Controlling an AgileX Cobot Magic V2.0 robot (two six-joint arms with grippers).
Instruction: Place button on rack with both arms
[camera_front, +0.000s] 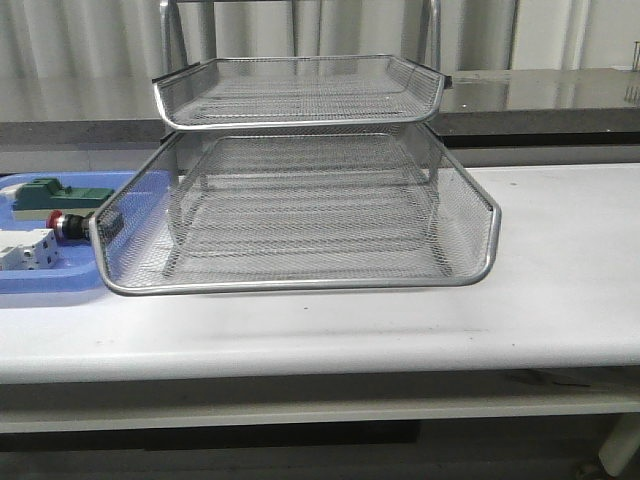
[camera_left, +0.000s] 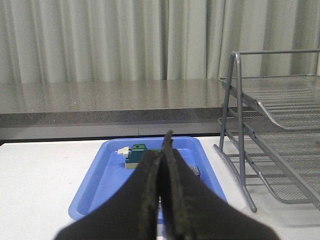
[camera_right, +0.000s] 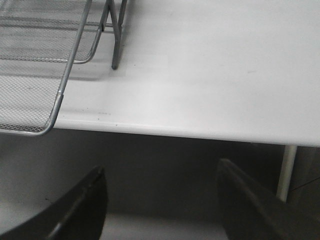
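Note:
The button (camera_front: 62, 226), with its red cap and dark body, lies in the blue tray (camera_front: 50, 280) at the table's left, close to the rack's left rim. The silver wire rack (camera_front: 300, 285) stands mid-table with one lower tier slid out toward the front. Neither arm appears in the front view. In the left wrist view my left gripper (camera_left: 162, 150) is shut and empty, hanging before the blue tray (camera_left: 100, 175), and its fingers hide part of the button. My right gripper (camera_right: 160, 170) is open and empty, off the table's front edge, near the rack's front right corner (camera_right: 60, 100).
A green block (camera_front: 55, 192) and a white block (camera_front: 25, 250) share the blue tray; the green block (camera_left: 136, 155) also shows past the left fingers. The rack frame (camera_left: 239, 125) stands just right of the tray. A grey counter and curtain run behind the table.

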